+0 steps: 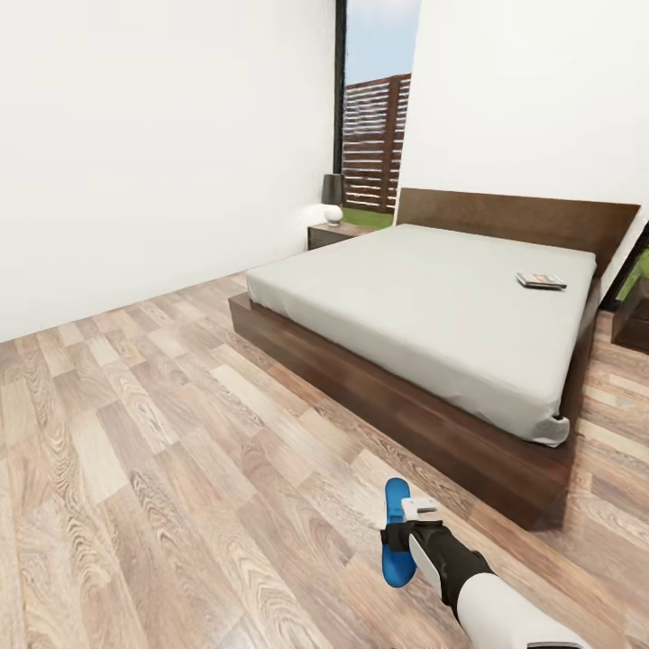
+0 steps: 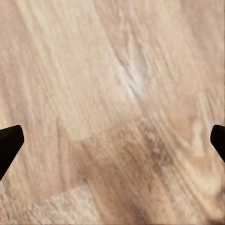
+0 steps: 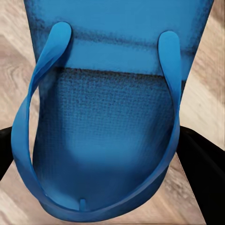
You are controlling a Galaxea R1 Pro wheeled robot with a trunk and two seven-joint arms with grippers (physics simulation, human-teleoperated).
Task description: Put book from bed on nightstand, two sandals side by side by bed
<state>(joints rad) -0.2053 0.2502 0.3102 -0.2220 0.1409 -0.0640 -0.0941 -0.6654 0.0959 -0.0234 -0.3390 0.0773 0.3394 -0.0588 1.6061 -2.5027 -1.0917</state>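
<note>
Head view: white-walled bedroom, wood-plank floor [image 1: 135, 433]. Bed [image 1: 424, 306] low, pale grey mattress; book [image 1: 541, 281] lies on it near headboard [image 1: 514, 216]. Nightstand [image 1: 332, 234] at far corner, beside window strip. Right gripper [image 1: 410, 532] clamped on blue sandal [image 1: 395, 532] near bed's foot.

Left wrist view: left gripper [image 2: 112, 140] fingers spread wide above bare planks.

Right wrist view: sandal's sole and straps between dark fingers; probably just above floor.

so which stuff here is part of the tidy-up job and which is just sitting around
Part of the job:
- blue sandal, in the right gripper
- book, lying on the bed
- nightstand beside the headboard

Just there:
- white round lamp on the nightstand
- slatted fence outside the window
- wooden floor
</note>
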